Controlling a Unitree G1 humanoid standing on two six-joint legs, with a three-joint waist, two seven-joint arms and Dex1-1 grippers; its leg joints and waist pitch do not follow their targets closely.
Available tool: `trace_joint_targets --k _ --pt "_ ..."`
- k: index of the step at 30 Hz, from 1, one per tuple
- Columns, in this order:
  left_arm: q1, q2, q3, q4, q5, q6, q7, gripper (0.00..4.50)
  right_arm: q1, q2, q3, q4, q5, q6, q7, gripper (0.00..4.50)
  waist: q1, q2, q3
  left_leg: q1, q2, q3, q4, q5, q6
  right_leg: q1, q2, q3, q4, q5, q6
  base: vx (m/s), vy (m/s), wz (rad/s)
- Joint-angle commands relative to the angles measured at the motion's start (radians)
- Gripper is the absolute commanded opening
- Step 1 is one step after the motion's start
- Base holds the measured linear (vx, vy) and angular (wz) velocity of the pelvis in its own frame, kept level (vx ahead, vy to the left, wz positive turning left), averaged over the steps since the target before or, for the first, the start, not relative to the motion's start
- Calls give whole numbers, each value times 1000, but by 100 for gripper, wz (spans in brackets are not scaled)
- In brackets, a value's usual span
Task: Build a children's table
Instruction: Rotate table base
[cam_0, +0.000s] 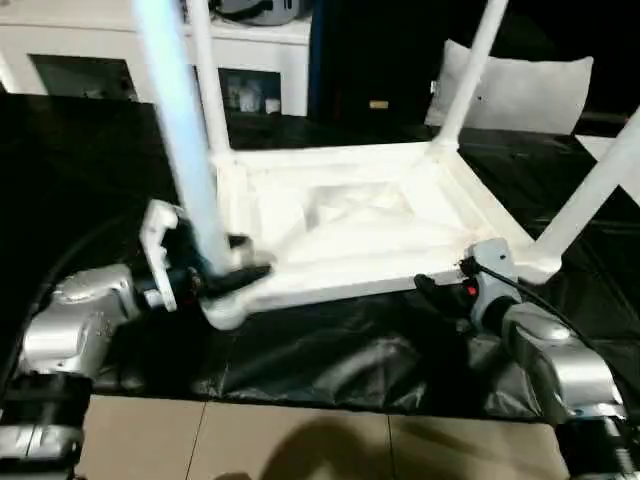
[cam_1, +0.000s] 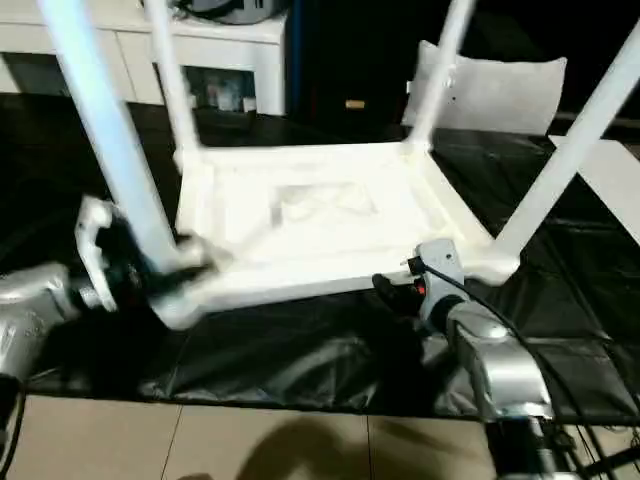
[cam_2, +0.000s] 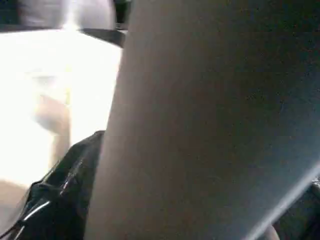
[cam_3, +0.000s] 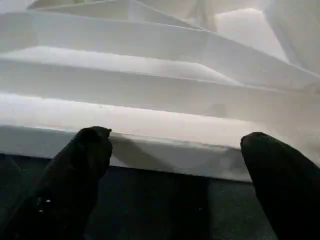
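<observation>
Your tabletop (cam_0: 350, 225) lies upside down, ribbed underside up, on the black plastic sheet (cam_0: 330, 355) at the centre of the head view; four legs stand in its corner sockets, rising toward 12 o'clock; far-left leg (cam_0: 208, 80), far-right leg (cam_0: 468, 72), near-right leg (cam_0: 592, 195) and near-left leg (cam_0: 180, 130).

Your left gripper (cam_0: 228, 272) sits at 8 o'clock, black jaws pinching the near-left leg just above its socket; in the left wrist view that leg runs close across the lens.

Your right gripper (cam_3: 175, 170) sits at 5 o'clock, just short of the tabletop's near edge, apart from it; the right wrist view shows its jaws spread wide with nothing between them, the white rim facing them.

A white cabinet (cam_0: 120, 50) stands at 11 o'clock behind the sheet; tan floor tiles (cam_0: 300, 445) run along 6 o'clock.
</observation>
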Motion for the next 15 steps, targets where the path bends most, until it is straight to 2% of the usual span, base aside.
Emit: trace_joint_targets --k 1,2,4,6,7,9,11,14,15 --pt "4 -10 -56 -109 -56 62 -41 447 -38 24 27 68 -10 -34 8 450 -14 15 -41 6 29 -13 -93 -403 -34 34 -59 43 -92 -546 -97 0 0 0" --pt "17 -15 -73 -172 -86 102 -44 447 -84 42 35 130 -14 -82 27 450 -22 8 -43 1 30 -14 -93 -401 -32 37 -60 41 -89 -555 -99 0 0 0" --pt "19 -18 -78 -191 -95 115 -44 447 -100 49 36 153 -16 -98 34 450 -28 7 -41 0 28 -13 -93 -393 -24 36 -55 41 -94 -557 -97 0 0 0" --pt "27 -28 -93 -247 -128 149 -44 447 -142 64 54 227 -33 -159 52 450 -40 7 -45 -8 29 -13 -92 -364 -20 42 -56 43 -87 -521 -114 0 0 0" --pt "29 -38 -105 -283 -145 171 -40 447 -173 78 64 278 -42 -193 62 450 -46 2 -47 -14 29 -13 -91 -345 -17 45 -54 43 -84 -504 -116 0 0 0" --pt "29 -52 -113 -310 -161 188 -33 447 -207 95 72 326 -48 -226 71 450 -53 3 -48 -15 28 -11 -88 -318 -15 45 -54 46 -78 -470 -134 0 0 0" --pt "28 -66 -117 -327 -171 201 -27 447 -237 111 74 369 -52 -249 73 450 -60 0 -55 -20 27 -2 -81 -234 1 48 -49 51 -64 -343 -178 0 0 0" --pt "30 -83 -142 -358 -176 227 -15 447 -286 139 93 431 -68 -310 102 450 -65 1 -60 -26 25 3 -74 -167 19 53 -48 51 -51 -252 -210 0 0 0" --pt "29 -87 -147 -364 -179 232 -11 447 -294 144 96 443 -68 -321 110 450 -64 2 -58 -26 24 4 -74 -162 23 53 -47 51 -52 -251 -211 0 0 0"
